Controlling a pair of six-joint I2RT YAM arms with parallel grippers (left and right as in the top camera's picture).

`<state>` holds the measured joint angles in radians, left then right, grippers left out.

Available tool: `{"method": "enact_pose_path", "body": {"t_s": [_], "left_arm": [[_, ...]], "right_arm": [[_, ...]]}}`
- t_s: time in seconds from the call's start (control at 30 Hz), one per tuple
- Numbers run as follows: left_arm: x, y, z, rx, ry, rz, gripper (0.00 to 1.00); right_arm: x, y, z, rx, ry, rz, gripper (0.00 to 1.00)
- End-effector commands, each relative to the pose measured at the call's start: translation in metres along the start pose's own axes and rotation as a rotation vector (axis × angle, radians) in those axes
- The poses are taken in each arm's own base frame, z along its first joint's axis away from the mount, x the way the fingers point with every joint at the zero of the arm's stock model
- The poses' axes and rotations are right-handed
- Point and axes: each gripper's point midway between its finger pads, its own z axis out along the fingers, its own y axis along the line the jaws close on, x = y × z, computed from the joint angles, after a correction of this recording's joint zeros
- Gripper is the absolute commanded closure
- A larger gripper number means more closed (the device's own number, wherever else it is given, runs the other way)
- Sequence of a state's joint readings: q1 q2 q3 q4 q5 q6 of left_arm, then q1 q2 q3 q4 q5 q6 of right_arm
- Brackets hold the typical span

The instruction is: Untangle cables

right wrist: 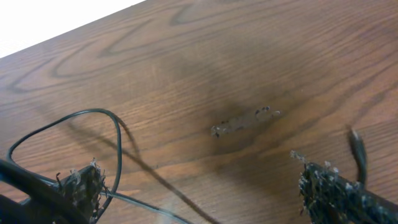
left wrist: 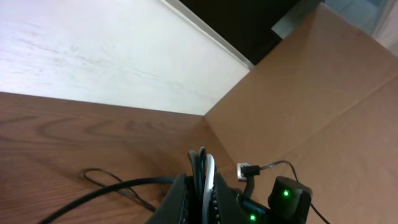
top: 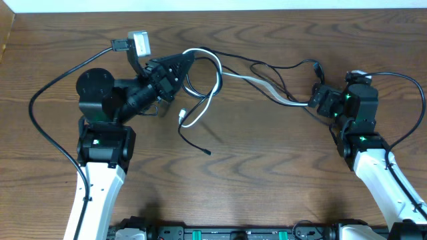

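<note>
The cables (top: 217, 73) hang as a loose tangle of thin black and white cords over the middle of the table. A white plug end (top: 181, 117) and a black end (top: 207, 152) trail toward the front. My left gripper (top: 185, 62) is shut on the tangle's left loop. In the left wrist view, a white cord (left wrist: 209, 168) and black strands are pinched between the jaws of my left gripper (left wrist: 204, 186). My right gripper (top: 312, 100) stands open at the tangle's right end. In the right wrist view, my right gripper (right wrist: 205, 193) shows wide-apart fingers, and a thin black cord (right wrist: 117, 143) loops past the left one.
Thick black wires fixed to the arms curve out at the far left (top: 40, 113) and far right (top: 410, 87). A dark smudge (right wrist: 245, 121) marks the wood. The table's back edge (top: 267, 8) meets a pale wall. A black rail (top: 233, 233) runs along the front.
</note>
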<state>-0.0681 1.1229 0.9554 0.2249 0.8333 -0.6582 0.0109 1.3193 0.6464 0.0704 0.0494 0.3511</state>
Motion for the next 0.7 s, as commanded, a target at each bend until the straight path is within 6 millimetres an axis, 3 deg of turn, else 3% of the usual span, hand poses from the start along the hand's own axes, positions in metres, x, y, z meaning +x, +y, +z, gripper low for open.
{"method": "enact_pose_path", "body": {"t_s": [0.0,0.3,0.53,0.67], "left_arm": [[-0.016,-0.007,-0.01,-0.005,-0.049,0.036,0.93],[-0.03,0.012,-0.023,-0.07,-0.094,0.06,0.92],[-0.05,0.034,-0.04,-0.151,-0.163,0.058,0.93],[-0.055,0.04,-0.047,-0.173,-0.183,0.058,0.93]], "right_arm": [[-0.002,-0.015,0.002,0.061,-0.007,0.001,0.01],[0.002,-0.015,0.002,0.06,0.013,0.024,0.01],[0.013,0.018,0.0,-0.138,0.066,-0.165,0.01],[0.015,0.014,0.001,-0.116,0.071,-0.181,0.01]]}}
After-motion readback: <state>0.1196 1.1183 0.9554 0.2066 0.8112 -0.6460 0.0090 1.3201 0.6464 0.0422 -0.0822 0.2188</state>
